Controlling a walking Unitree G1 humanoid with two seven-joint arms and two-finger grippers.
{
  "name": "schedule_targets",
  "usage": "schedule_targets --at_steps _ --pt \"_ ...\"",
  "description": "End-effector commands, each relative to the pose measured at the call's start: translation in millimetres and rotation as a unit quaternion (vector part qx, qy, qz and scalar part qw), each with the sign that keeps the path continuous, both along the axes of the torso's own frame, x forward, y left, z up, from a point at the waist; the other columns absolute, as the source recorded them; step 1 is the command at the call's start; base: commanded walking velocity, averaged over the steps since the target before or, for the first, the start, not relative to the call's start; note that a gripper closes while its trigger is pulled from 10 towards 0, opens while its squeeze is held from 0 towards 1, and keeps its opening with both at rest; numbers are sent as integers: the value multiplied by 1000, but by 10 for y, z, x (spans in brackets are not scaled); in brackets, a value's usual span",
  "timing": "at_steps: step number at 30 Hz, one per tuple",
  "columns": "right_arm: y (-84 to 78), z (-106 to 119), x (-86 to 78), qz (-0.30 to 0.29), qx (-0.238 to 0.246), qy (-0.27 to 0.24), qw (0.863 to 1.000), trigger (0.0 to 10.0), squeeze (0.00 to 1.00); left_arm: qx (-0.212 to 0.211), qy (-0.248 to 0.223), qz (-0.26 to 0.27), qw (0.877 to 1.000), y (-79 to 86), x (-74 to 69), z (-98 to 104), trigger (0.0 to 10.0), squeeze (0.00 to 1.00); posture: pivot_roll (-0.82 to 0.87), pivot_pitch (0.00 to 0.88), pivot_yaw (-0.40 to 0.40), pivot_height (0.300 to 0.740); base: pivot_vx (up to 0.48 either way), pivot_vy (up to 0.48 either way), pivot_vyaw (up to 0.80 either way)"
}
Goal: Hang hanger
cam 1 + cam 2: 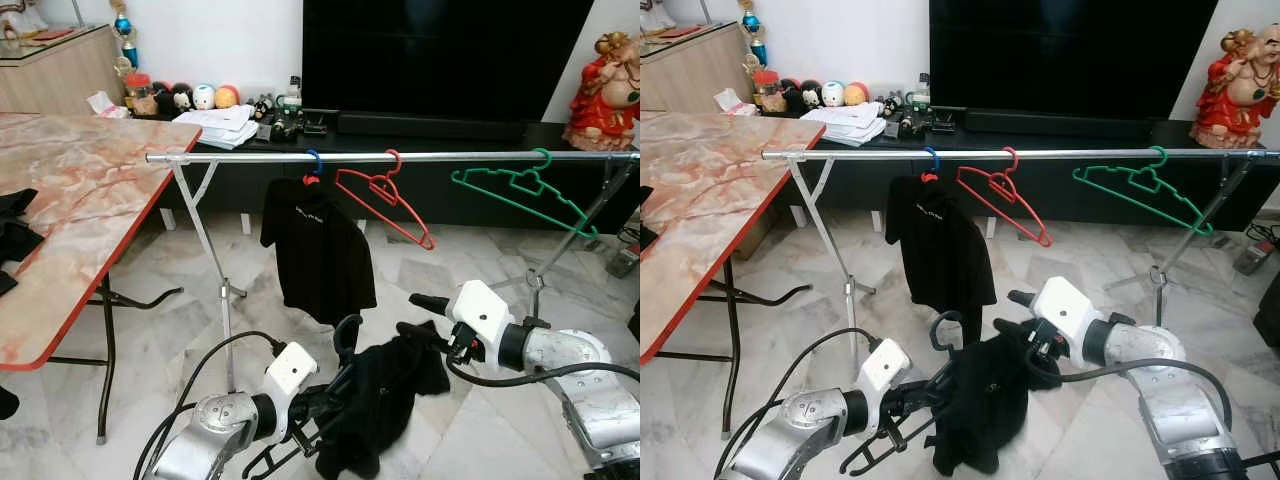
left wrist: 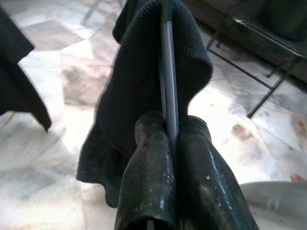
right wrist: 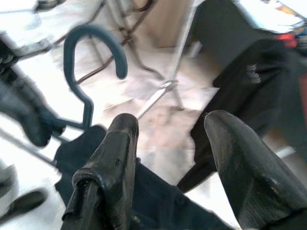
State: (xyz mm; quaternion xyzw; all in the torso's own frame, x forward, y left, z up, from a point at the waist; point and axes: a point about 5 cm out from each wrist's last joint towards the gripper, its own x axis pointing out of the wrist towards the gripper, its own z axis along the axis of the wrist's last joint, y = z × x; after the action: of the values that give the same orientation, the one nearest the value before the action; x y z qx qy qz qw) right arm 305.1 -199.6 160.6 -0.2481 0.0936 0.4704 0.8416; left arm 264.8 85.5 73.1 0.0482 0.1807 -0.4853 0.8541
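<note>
The left gripper [image 1: 325,415], low in the centre of the left eye frame, is pinching the thin grey bar of a dark plastic hanger [image 1: 345,345]; its two black fingers [image 2: 148,167] are pressing together on that bar. A black knit garment [image 1: 385,400] is draping over the hanger, whose curved hook is rising just above the cloth. The right gripper [image 1: 1025,315], at lower centre right, is sitting beside the garment's upper edge with its fingers spread and nothing between them.

The step in hand looks like the carry: the loaded hanger is sitting well below the long silver metal rail [image 1: 250,157] crossing the upper frame, where a black shirt on a blue-hooked hanger [image 1: 318,250], an empty red wire hanger [image 1: 385,195] and an empty green wire hanger [image 1: 520,190] are already hanging. Next, the hook probably needs lifting above the rail and lowering over a bare stretch.
</note>
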Motion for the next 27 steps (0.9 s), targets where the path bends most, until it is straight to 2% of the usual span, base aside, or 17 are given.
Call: schedule_targets --at_steps 1,2,3,4,6,10,15,16,17,18,19,20,21,22,23,25,27 --pt "-75 69 8 20 -10 1 1000 10000 1000 -18 -12 -27 999 -10 -8 111 10000 0 -7 0 -6 740 0 0 0" --pt "-143 58 -27 48 -32 22 998 10000 875 -17 -9 -45 999 24 -30 128 10000 0 -8 0 -5 740 0 0 0" --pt "-273 -5 -59 73 -82 53 993 10000 0 -15 -6 -71 997 59 -61 151 10000 0 -7 0 -8 740 0 0 0" --pt "-273 -5 -59 73 -82 53 993 10000 0 -15 -6 -71 997 59 -61 151 10000 0 -7 0 -8 740 0 0 0" --pt "-373 -87 -61 90 -118 77 986 10000 0 -10 8 -106 994 83 -114 167 10000 0 -3 0 -10 740 0 0 0" --pt "-372 -91 -62 99 -114 86 985 10000 0 -12 13 -118 993 89 -137 182 10000 0 -3 0 -10 740 0 0 0" --pt "-199 -60 -84 170 -99 100 975 10000 0 -7 20 -167 986 41 -220 209 10000 0 10 0 -14 740 0 0 0" --pt "-199 -60 -84 170 -99 100 975 10000 0 -7 20 -167 986 41 -220 209 10000 0 10 0 -14 740 0 0 0" --pt "-170 -63 -86 181 -96 105 973 10000 102 -8 20 -172 985 29 -222 220 10000 0 12 0 -15 740 0 0 0" --pt "-145 -63 -90 192 -93 108 971 10000 529 -7 19 -176 984 21 -221 228 10000 0 13 0 -16 740 0 0 0" --pt "-145 -63 -90 192 -93 108 971 10000 529 -7 19 -176 984 21 -221 228 10000 0 13 0 -16 740 0 0 0" --pt "-90 -58 -97 209 -86 106 968 10000 1000 -2 16 -184 983 5 -217 230 10000 0 17 0 -17 740 0 0 0" --pt "-39 -60 -101 229 -82 107 964 10000 537 3 15 -194 981 -12 -216 232 10000 0 18 0 -18 740 0 0 0" --pt "-39 -60 -101 229 -82 107 964 10000 537 3 15 -194 981 -12 -216 232 10000 0 18 0 -18 740 0 0 0" --pt "-9 -63 -102 241 -80 106 961 10000 8 6 15 -200 980 -23 -217 231 10000 0 17 0 -17 740 0 0 0" --pt "16 -70 -109 253 -82 110 958 10000 0 12 13 -207 978 -37 -215 228 10000 0 19 0 -17 740 0 0 0" --pt "33 -149 -117 271 -104 120 949 10000 0 22 8 -216 976 -65 -199 235 10000 0 22 0 -20 740 0 0 0"
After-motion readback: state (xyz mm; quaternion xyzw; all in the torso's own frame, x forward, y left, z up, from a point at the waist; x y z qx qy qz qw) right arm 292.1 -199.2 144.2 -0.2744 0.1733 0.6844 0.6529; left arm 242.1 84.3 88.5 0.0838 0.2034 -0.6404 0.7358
